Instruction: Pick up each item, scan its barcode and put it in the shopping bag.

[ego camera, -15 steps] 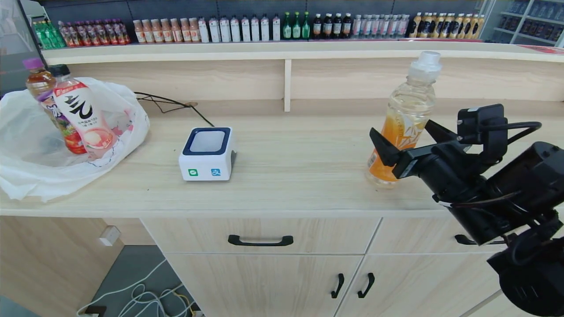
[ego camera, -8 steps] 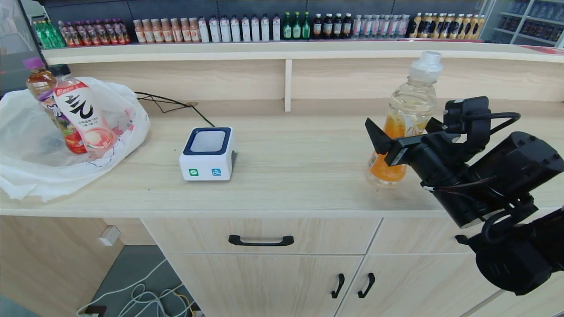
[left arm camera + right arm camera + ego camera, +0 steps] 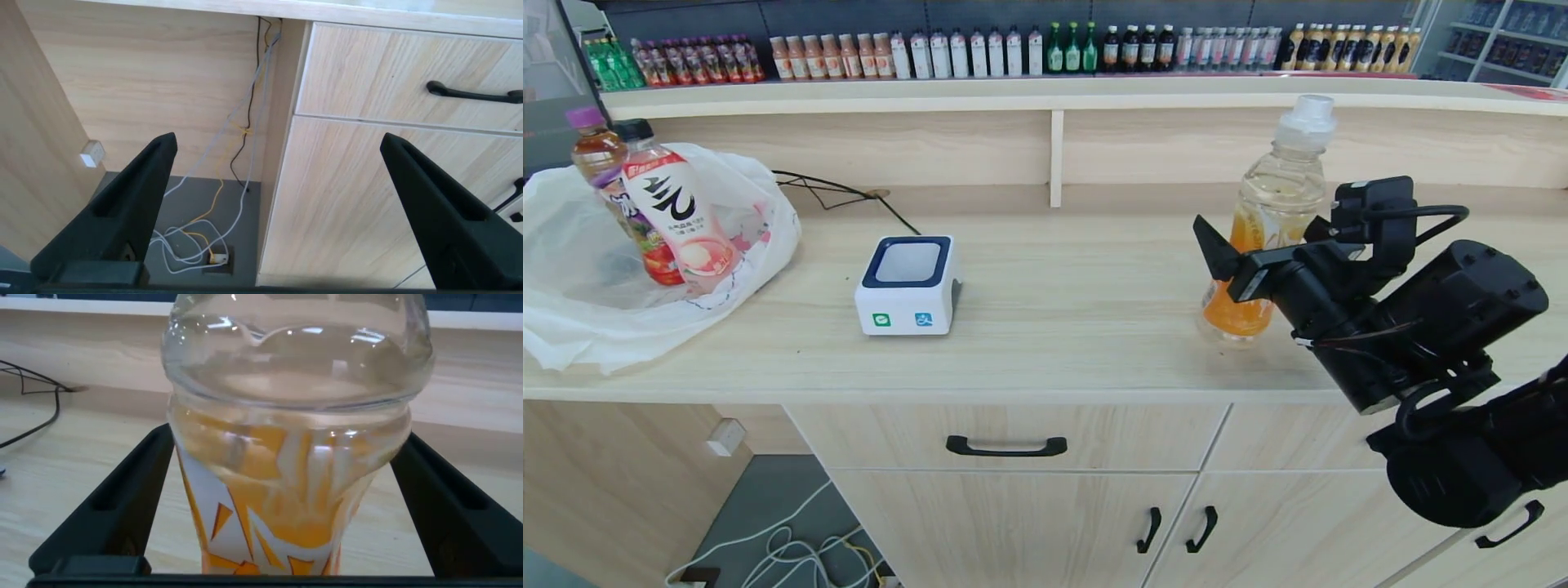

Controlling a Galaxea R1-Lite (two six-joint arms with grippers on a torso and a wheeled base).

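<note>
Orange and clear plastic sits right between my right fingers (image 3: 114, 506). The right gripper (image 3: 1258, 233) is spread wide, one black finger on each side of the drink bottle (image 3: 286, 384) at label height. They're close against its sides, though I cannot tell whether they press. That drink bottle stands on the wooden counter (image 3: 1062, 302) over on my right, white cap (image 3: 1308, 110) on top.

Further left and well apart from it, the white scanner (image 3: 907, 286) faces its blue-rimmed window upward. Beyond that, at the far left, the white shopping bag (image 3: 572, 327) lies open with two bottles (image 3: 682, 220) leaning inside.

My left gripper (image 3: 278, 204) hangs low below the counter, fingers wide apart. It faces the cupboard front (image 3: 359, 204), a black drawer handle (image 3: 470, 91) and loose cables (image 3: 196, 245) on the floor.
</note>
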